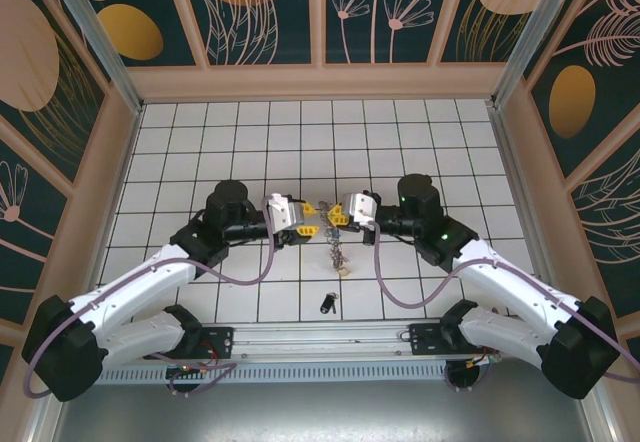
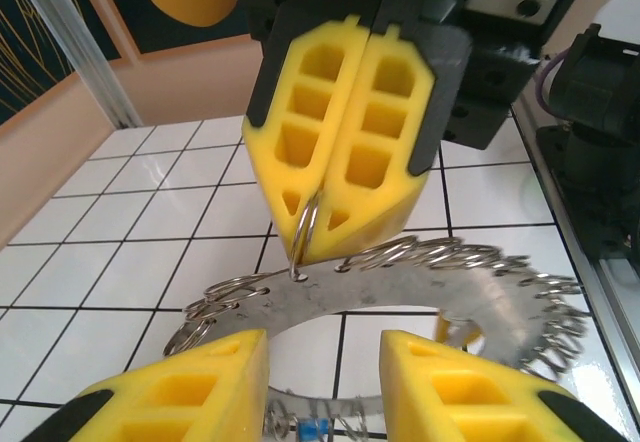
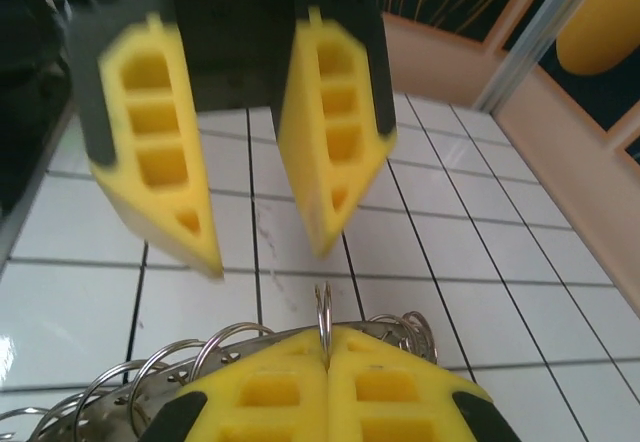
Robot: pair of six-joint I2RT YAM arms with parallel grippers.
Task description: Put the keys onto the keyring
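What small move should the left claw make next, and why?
Probably close the left claw on the keyring. Its fingers stand open beside it, while the right claw is shut on just one small ring at the rim, so the keyring may swing. A second grip should steady it.

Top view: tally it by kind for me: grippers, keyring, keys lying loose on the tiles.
Keyring: 1
Grippers: 2, left gripper open, right gripper shut on a keyring loop
Loose keys: 1, the black-headed key
Total: 4
The hanging keys are too small to count.
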